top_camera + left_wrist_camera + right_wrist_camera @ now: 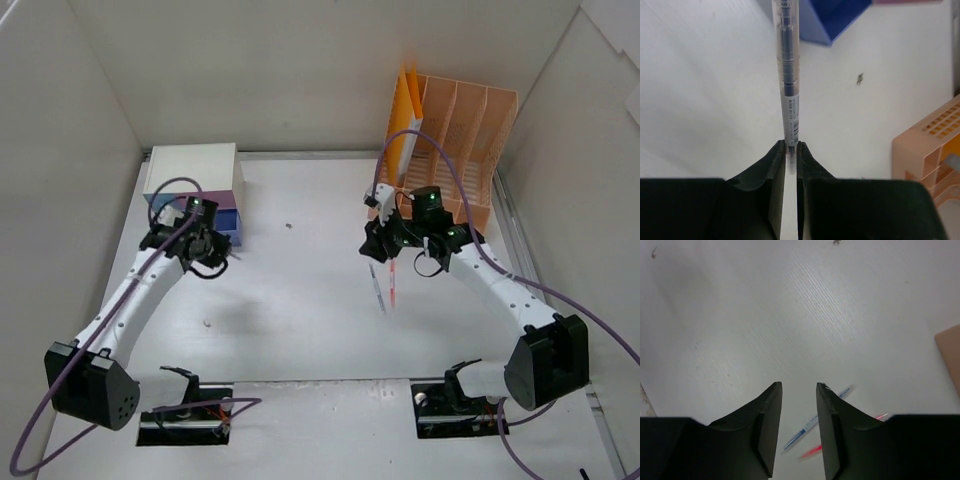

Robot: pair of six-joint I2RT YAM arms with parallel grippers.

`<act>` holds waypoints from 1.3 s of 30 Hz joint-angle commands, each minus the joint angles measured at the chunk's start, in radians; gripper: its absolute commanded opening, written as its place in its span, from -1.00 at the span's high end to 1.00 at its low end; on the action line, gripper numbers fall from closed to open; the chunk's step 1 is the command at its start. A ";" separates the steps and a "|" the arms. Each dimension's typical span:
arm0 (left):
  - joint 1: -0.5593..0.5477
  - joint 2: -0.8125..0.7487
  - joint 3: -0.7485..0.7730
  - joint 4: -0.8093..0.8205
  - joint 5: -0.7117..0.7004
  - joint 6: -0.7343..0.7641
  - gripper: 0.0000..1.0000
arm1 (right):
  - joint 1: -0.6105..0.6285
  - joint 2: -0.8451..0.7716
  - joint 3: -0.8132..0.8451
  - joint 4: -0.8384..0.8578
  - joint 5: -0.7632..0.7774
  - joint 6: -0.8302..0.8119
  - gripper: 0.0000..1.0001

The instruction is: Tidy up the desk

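The counter (pixel 300 330), a large white surface walled by tall white panels, fills most of the top view. At the upper left of that frame a white drawer box (pixel 195 180) with blue and purple fronts is set against the far wall. Just below and in front of it the left end effector (pixel 215 250) is held over the counter. In the left wrist view its fingers (pixel 775 160) are seen pressed together on one end of a clear pen (pixel 788 75), which points straight up the frame towards a blue corner of the drawer box. A small dark speck (pixel 288 225) lies on the counter near the centre.

Right of centre the right end effector (pixel 385 245) is held above two pens, a blue pen (pixel 376 285) and a red pen (pixel 392 285), which lie side by side on the counter. In the right wrist view its jaws are seen spread, with nothing between them, and both pens appear blurred at the bottom of the frame. At the upper right of the top view a peach slotted file rack (pixel 470 130) stands against the far wall, with a yellow folder (pixel 408 110) upright in its leftmost slot.
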 commanded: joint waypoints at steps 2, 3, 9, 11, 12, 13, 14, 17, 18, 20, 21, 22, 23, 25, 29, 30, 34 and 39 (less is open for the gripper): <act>0.165 0.038 0.104 -0.059 -0.036 0.043 1.00 | -0.032 -0.069 -0.024 0.018 0.014 -0.010 0.85; 0.197 0.054 0.111 -0.043 -0.013 0.028 1.00 | -0.036 -0.077 -0.032 0.018 0.025 -0.014 0.95; 0.326 0.144 0.090 0.109 0.147 -0.152 1.00 | -0.059 -0.146 -0.093 0.018 0.043 -0.024 0.95; 0.336 0.187 0.104 0.145 0.164 -0.184 1.00 | -0.071 -0.165 -0.113 0.018 0.042 -0.022 0.95; 0.336 0.204 0.134 0.150 0.164 -0.188 1.00 | -0.073 -0.169 -0.124 0.018 0.042 -0.021 0.93; 0.336 0.221 0.151 0.153 0.167 -0.189 1.00 | -0.075 -0.172 -0.128 0.018 0.042 -0.021 0.90; 0.336 0.258 0.171 0.144 0.166 -0.189 1.00 | -0.076 -0.177 -0.133 0.018 0.045 -0.019 0.85; 0.336 0.322 0.236 0.141 0.175 -0.199 1.00 | -0.079 -0.181 -0.150 0.020 0.051 -0.019 0.59; 0.346 0.338 0.254 0.144 0.178 -0.205 1.00 | -0.082 -0.181 -0.153 0.021 0.052 -0.019 0.33; 0.357 0.377 0.272 0.150 0.185 -0.210 1.00 | -0.084 -0.185 -0.164 0.018 0.060 -0.020 0.12; 0.366 0.390 0.289 0.155 0.189 -0.213 1.00 | -0.084 -0.186 -0.167 0.018 0.062 -0.022 0.03; 0.366 0.402 0.297 0.158 0.192 -0.212 1.00 | -0.091 -0.191 -0.173 0.018 0.065 -0.022 0.01; 0.366 0.427 0.305 0.153 0.195 -0.216 1.00 | -0.088 -0.192 -0.176 0.018 0.071 -0.022 0.01; 0.376 0.463 0.312 0.171 0.230 -0.230 1.00 | -0.096 -0.200 -0.187 0.018 0.072 -0.022 0.01; 0.385 0.511 0.319 0.251 0.281 -0.241 0.99 | -0.104 -0.212 -0.200 0.017 0.082 -0.021 0.01; 0.394 0.525 0.343 0.257 0.300 -0.239 0.97 | -0.107 -0.212 -0.202 0.015 0.083 -0.021 0.00; 0.403 0.589 0.420 0.239 0.337 -0.196 0.65 | -0.108 -0.217 -0.210 0.012 0.085 -0.017 -0.07; 0.403 0.548 0.375 0.299 0.379 -0.185 0.16 | -0.105 -0.209 -0.222 0.006 0.085 -0.030 -0.30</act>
